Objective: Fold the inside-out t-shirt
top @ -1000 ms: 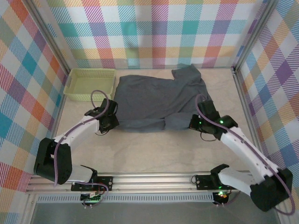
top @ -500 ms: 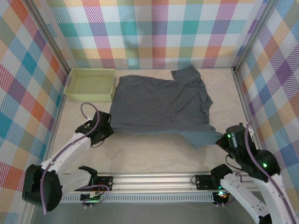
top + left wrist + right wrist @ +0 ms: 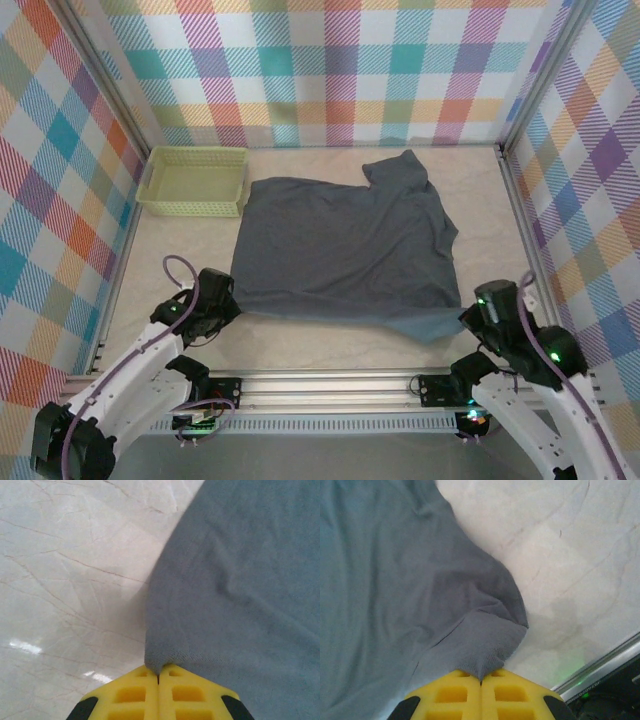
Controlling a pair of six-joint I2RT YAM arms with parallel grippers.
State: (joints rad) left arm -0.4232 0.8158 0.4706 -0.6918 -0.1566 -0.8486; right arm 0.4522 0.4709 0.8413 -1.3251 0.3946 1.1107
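Top external: left claw (image 3: 228, 309) at seven o'clock and right claw (image 3: 468, 318) at five pinch the t-shirt (image 3: 340, 245) corners, likely to spread it flat.

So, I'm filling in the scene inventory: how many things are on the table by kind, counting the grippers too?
t-shirt, slate blue-grey: 1
basket, pale yellow-green mesh: 1
grippers: 2 (left gripper and right gripper, each shut on the t-shirt's edge)
Total: 4
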